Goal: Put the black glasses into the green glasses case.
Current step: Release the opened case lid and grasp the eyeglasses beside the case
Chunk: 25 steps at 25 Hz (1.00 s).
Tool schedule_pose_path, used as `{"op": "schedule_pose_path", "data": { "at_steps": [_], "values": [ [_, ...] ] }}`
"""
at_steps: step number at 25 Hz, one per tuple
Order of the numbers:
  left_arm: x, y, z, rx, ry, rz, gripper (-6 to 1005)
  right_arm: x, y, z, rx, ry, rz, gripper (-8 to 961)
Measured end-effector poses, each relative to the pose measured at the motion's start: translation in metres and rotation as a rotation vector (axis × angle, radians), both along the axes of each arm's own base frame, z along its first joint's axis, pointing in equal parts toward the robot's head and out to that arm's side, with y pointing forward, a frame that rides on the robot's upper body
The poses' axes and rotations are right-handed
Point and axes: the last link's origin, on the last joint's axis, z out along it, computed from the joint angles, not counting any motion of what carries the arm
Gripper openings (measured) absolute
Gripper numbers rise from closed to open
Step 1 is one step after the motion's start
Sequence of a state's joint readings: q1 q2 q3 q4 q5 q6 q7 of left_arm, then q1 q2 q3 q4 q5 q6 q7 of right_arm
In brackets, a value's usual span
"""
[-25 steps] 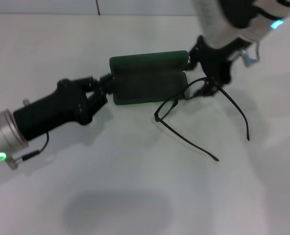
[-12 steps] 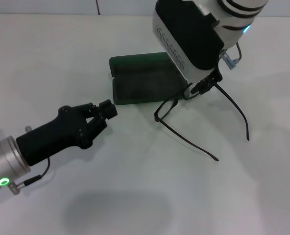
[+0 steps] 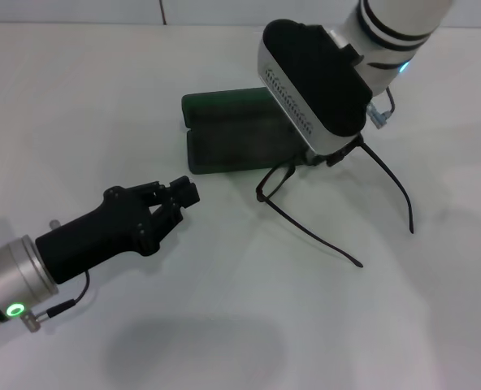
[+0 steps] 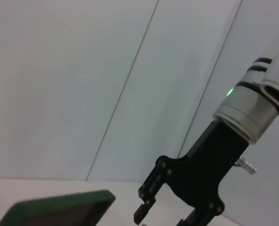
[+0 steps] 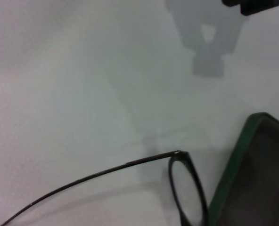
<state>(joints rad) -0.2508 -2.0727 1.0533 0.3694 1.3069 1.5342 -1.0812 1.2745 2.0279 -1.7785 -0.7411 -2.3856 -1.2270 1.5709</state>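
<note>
The green glasses case (image 3: 232, 134) lies open on the bench (image 3: 224, 309). The black glasses (image 3: 338, 195) rest beside it, under the right pincer (image 3: 334, 154), whose grip I cannot tell. The left pincer (image 3: 184, 191), pressed together, sits near the case.

One oval lens of the black glasses (image 5: 184, 188) lies on the pale bench (image 5: 73, 94), just beside the rim of the open green glasses case (image 5: 252, 174). A slender temple arm runs away from the case. A hand (image 5: 251, 4) shows farther off, its shadow below it.
</note>
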Motion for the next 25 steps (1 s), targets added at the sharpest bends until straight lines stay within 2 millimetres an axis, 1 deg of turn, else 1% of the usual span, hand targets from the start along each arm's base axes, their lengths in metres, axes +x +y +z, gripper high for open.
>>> {"op": "schedule_pose_path", "data": {
  "at_steps": [3,7,14,25],
  "values": [
    [-0.002,-0.003,-0.006,-0.008,0.001,0.013,125,0.007,0.002,-0.004,-0.018,0.014,0.012,528],
    [-0.002,-0.005,-0.012,-0.022,0.003,0.021,125,0.006,0.001,-0.007,-0.033,0.028,0.035,529],
    [-0.002,-0.005,-0.014,-0.026,0.009,0.023,124,0.010,0.004,-0.011,-0.034,0.046,0.044,529],
    [-0.001,-0.007,-0.019,-0.033,0.023,0.008,123,0.025,0.007,-0.017,-0.021,0.021,0.050,529]
  ]
}}
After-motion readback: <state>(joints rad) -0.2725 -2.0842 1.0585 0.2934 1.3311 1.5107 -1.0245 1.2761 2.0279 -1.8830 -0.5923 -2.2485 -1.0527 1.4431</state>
